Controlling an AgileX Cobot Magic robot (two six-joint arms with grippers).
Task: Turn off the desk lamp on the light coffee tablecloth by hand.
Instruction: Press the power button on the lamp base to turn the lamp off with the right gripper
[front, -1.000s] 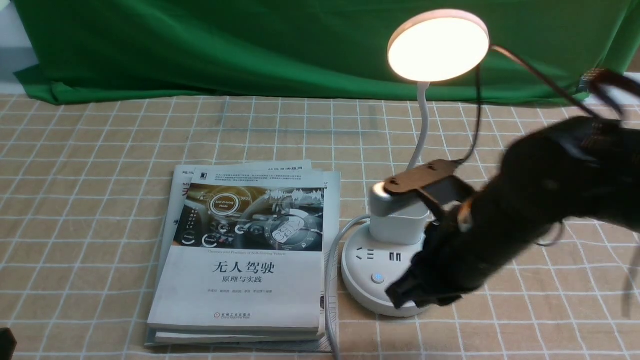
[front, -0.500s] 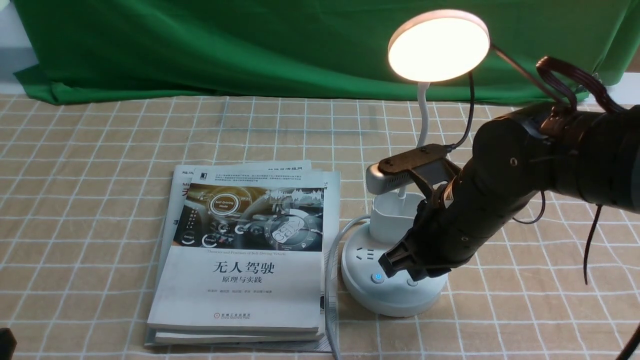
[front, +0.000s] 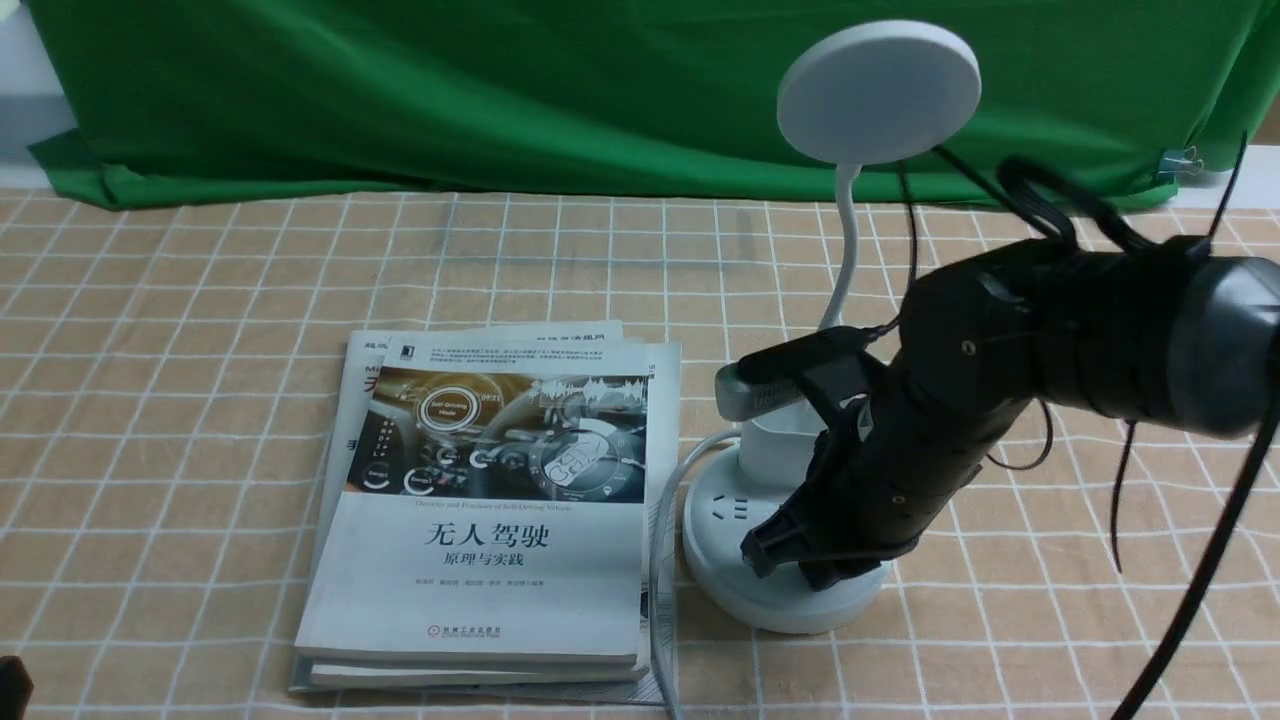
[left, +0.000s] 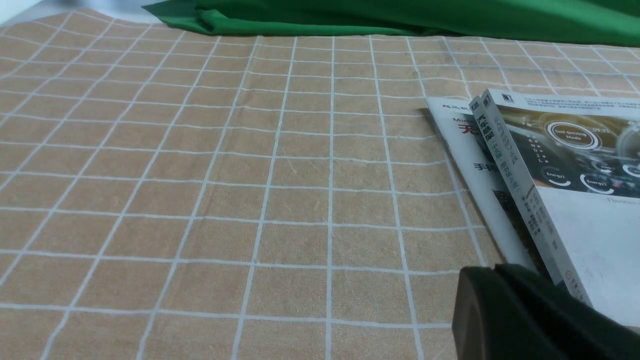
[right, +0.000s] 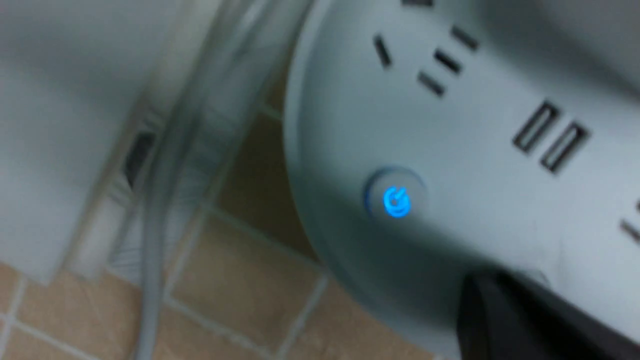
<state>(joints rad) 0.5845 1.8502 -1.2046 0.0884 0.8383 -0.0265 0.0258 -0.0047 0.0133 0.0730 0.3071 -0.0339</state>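
The desk lamp (front: 878, 92) stands on the light coffee tablecloth (front: 200, 350), just right of a stack of books (front: 500, 520), and its round head is unlit. The right hand (front: 790, 548) points down onto the front of the lamp's base, its tip beside a button (right: 396, 201) glowing blue. Whether its fingers are together or apart cannot be told. The left hand (left: 520, 315) sits low near the books with its fingers pressed together.

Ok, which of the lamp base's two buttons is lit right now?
The blue-glowing button on the desk lamp base, clear of the right gripper. The other shows no glow and sits mostly under that gripper's tip.
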